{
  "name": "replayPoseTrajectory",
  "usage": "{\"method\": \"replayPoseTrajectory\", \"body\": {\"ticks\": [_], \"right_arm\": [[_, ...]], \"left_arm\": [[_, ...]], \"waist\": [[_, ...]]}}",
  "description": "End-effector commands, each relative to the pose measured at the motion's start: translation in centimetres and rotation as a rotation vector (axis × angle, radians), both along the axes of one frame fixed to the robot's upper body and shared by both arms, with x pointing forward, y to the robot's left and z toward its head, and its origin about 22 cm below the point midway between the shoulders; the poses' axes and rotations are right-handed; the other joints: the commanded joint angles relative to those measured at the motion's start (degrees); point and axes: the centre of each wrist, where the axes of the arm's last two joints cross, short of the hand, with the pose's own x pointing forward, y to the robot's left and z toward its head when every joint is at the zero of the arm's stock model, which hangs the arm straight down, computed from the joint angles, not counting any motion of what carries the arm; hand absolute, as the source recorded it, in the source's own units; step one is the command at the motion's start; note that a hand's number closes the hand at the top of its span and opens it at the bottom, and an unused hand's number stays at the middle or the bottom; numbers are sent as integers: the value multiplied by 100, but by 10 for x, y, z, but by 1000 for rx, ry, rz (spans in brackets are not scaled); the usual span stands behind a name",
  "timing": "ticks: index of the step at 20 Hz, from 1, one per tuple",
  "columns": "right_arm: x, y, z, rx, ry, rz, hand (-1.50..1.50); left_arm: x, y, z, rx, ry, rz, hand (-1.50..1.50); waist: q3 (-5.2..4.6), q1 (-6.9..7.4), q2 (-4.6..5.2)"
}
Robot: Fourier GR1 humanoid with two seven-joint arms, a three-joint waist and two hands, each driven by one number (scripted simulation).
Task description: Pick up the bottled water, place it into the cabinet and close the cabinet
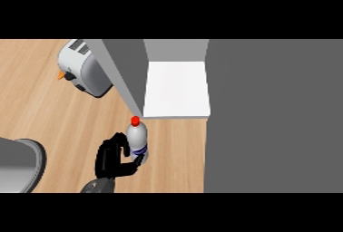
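Right now, the left hand (115,157) is gripping the bottled water (137,136), its black fingers curling round the bottle's lower part, where a blue band is showing. The grey forearm (97,186) is coming in from the view's lower edge, left of the middle. The bottle is being held over the wooden counter (53,118), with its red cap (135,120) pointing toward the cabinet (124,72) and sitting just in front of the near corner of the cabinet's grey left wall. The cabinet is standing open, and its white shelf (175,88) is showing just beyond the cap and to its right; the bottle is not yet inside. A broad dark grey panel (275,118) is filling the view's right side, adjoining the shelf's right edge. A silver toaster (84,68) is sitting on the counter left of the cabinet, well apart from the bottle, and a grey rounded object (20,165) is showing at the left edge, near the hand.
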Motion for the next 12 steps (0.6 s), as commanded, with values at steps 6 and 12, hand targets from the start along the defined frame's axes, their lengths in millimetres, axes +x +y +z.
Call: {"method": "replayPoseTrajectory", "body": {"ticks": [6, 12], "right_arm": [[-4, 1, 32, 22, -38, -12, -150], [5, -7, 19, 26, -36, -12, -150]], "left_arm": [[31, -35, 52, -24, 10, -75, 150], [62, -71, 107, 110, -51, -78, 150]], "waist": [[-6, 38, 1], [-2, 65, 11]]}}
